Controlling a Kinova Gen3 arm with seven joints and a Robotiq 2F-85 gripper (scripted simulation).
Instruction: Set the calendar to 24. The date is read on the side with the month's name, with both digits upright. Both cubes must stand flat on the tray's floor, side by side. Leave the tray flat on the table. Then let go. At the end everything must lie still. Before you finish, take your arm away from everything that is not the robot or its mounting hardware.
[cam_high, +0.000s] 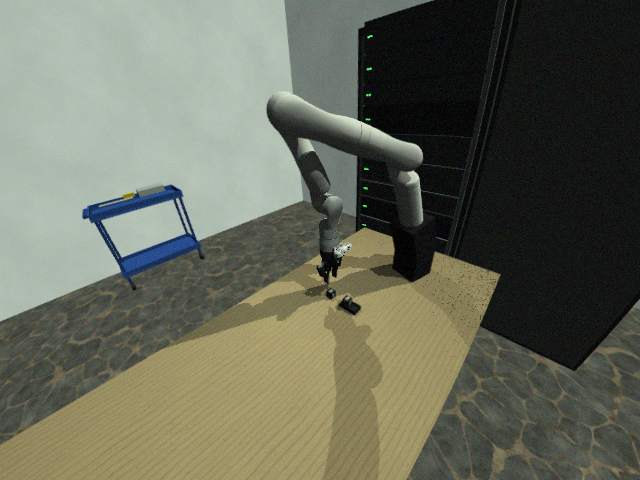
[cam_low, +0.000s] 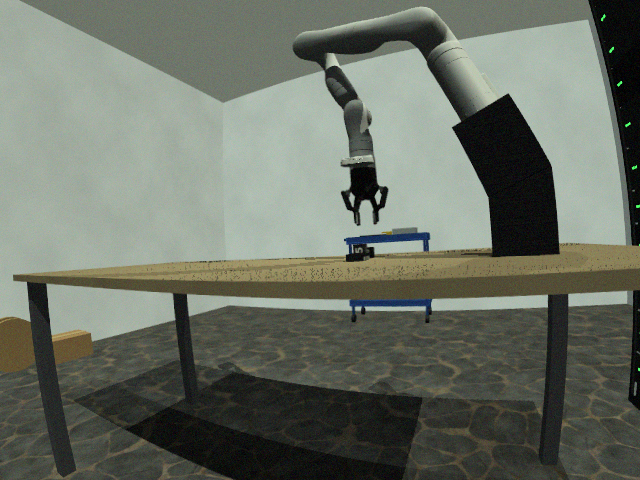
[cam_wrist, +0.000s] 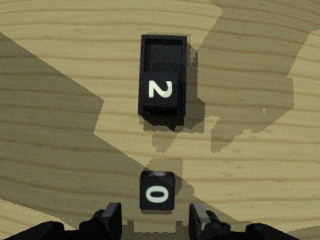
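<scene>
A cube topped with a 2 (cam_high: 347, 299) (cam_wrist: 161, 91) is carried at one end of the black tray (cam_high: 353, 308) (cam_low: 355, 256) (cam_wrist: 164, 37), which is set on the worktop (cam_high: 248, 372) (cam_low: 289, 273) (cam_wrist: 240, 175); the loose cube, marked 0 on top (cam_high: 330, 293) (cam_wrist: 157, 191), is seen near the tray, apart from it, on the worktop; the jaws (cam_high: 330, 277) (cam_low: 366, 223) are held partly apart above the worktop, with nothing gripped
</scene>
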